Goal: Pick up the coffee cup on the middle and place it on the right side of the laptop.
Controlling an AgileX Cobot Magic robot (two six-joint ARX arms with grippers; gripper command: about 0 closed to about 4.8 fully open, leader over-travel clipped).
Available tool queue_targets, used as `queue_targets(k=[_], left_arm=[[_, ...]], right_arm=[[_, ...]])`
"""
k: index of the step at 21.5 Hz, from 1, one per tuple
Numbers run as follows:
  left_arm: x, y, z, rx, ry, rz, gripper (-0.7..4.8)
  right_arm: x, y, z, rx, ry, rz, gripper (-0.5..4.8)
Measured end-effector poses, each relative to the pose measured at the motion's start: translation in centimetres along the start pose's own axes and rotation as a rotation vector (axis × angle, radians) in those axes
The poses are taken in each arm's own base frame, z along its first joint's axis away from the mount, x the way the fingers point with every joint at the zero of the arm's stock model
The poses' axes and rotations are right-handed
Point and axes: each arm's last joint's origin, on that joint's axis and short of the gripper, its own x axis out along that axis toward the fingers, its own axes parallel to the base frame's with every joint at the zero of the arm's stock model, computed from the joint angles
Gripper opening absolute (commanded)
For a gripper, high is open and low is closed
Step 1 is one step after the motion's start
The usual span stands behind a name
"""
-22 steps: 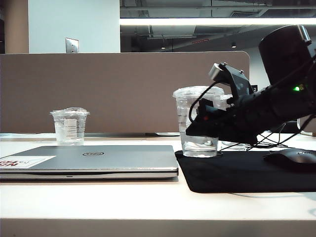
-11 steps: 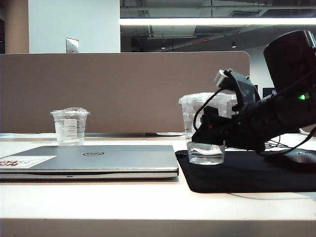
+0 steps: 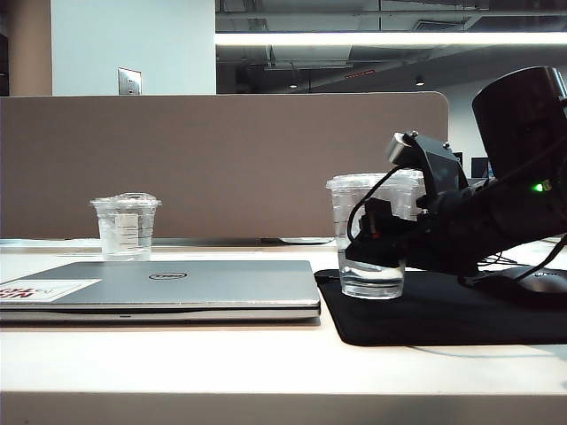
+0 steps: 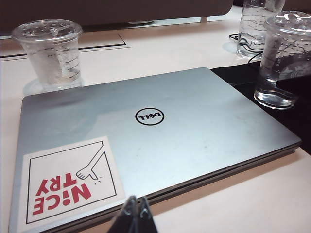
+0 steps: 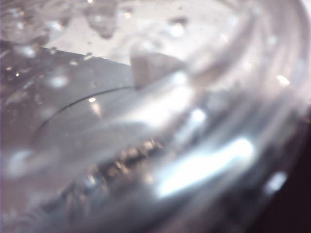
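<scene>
The cup (image 3: 370, 237) stands on the black pad (image 3: 443, 310) just right of the laptop (image 3: 159, 288), at about three o'clock from the lid logo in the exterior view; in the left wrist view the cup (image 4: 284, 58) sits at roughly two o'clock from that logo. The right gripper (image 3: 376, 243) is wrapped around the cup's lower half, and its jaws look set wide on the wall, though whether they press or merely bracket it I cannot tell; the right wrist view is filled by blurred clear plastic (image 5: 160, 145). The cup's base appears to rest on the pad, so the placing seems nearly done. The left gripper (image 4: 136, 216) hangs with its tips together near the laptop's front edge, at six o'clock from the logo. Judging by its look, the cup is light, thin-walled and springy, with a little water at the bottom; it will dent under a hard squeeze and slide on smooth plastic. The best hold is low on the tapered wall, below the logo, with gentle pressure.
</scene>
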Motion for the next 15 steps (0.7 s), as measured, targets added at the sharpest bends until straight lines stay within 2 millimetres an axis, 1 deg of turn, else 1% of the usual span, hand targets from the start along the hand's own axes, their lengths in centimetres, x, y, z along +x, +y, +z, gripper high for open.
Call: queue_targets(k=[1, 8, 10, 13, 14, 15], left_arm=[[0.0, 0.0, 0.0, 0.0, 0.0, 0.0, -0.05], [0.0, 0.0, 0.0, 0.0, 0.0, 0.0, -0.05], [0.0, 0.0, 0.0, 0.0, 0.0, 0.0, -0.05], [0.0, 0.0, 0.0, 0.0, 0.0, 0.0, -0.05], [0.0, 0.0, 0.0, 0.0, 0.0, 0.0, -0.05], [0.0, 0.0, 0.0, 0.0, 0.0, 0.0, -0.05]], right_arm=[[0.0, 0.0, 0.0, 0.001, 0.001, -0.001, 4.79], [-0.2, 0.1, -0.2, 0.03, -0.002, 0.011, 4.79], [-0.4, 0.1, 0.2, 0.037, -0.015, 0.015, 4.79], [-1.5, 0.3, 0.9, 0.034, -0.049, 0.008, 4.79], [-2.2, 0.4, 1.1, 0.032, -0.061, 0.004, 4.79], [-2.6, 0.5, 1.2, 0.032, -0.066, 0.002, 4.79]])
